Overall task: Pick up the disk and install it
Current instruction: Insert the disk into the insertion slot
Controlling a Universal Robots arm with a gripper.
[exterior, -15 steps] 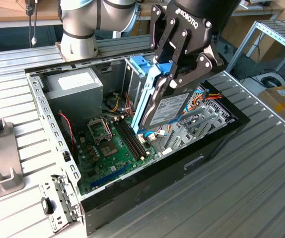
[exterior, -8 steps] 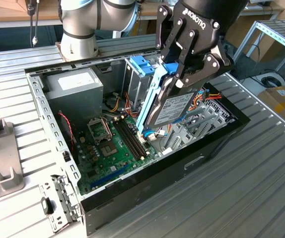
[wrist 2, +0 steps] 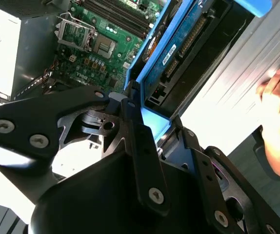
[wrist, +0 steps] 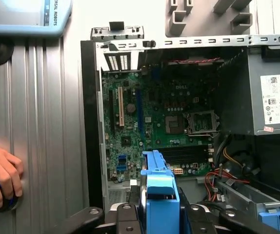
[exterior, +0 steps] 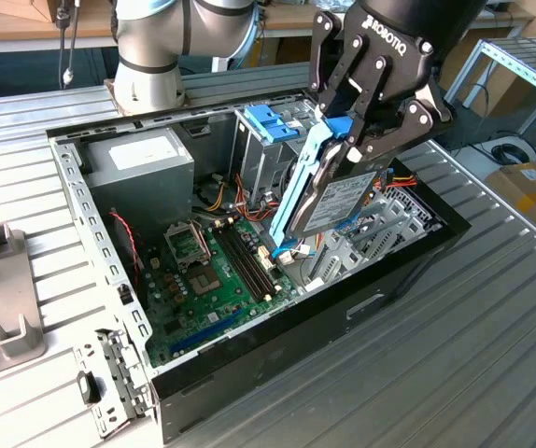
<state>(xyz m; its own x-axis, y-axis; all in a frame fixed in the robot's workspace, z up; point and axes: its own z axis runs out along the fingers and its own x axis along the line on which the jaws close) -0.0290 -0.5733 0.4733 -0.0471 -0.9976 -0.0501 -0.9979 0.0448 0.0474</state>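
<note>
The disk was gripped by its blue bracket in the clenched claw, held tilted above the open case, over the motherboard.

A: Open case — obstructions?
B: Power supply box at one end, drive cage beside it, loose cables between. Motherboard area open above.
</note>
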